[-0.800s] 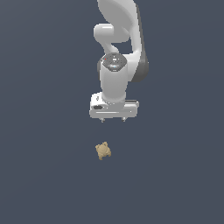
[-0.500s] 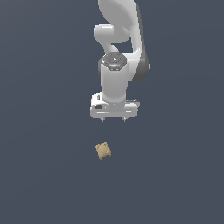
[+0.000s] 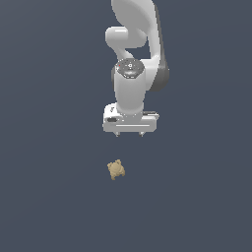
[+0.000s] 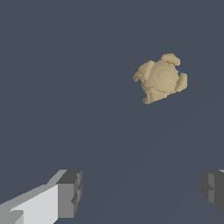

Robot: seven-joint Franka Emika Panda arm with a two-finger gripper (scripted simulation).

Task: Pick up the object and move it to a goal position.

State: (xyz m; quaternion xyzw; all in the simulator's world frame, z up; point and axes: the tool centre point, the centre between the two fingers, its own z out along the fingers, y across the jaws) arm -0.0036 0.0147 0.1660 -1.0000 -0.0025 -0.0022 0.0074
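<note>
Little had moved since the earlier frames: the gripper [image 3: 129,134] sat at nearly the same spot above the table [image 3: 44,197], at most a touch lower, and the object [image 3: 116,170] lay where it had been. That tan, lumpy object rested alone on the dark table, apart from the fingers [image 3: 117,133] and touching neither. In the exterior view it lay below the gripper and slightly toward that view's left. The wrist view showed the object [image 4: 160,79] ahead of the two fingers [image 4: 70,194], not between them and nearer the line of the dark-tipped one at the frame edge. The fingers stood spread wide, released, with nothing between them.
</note>
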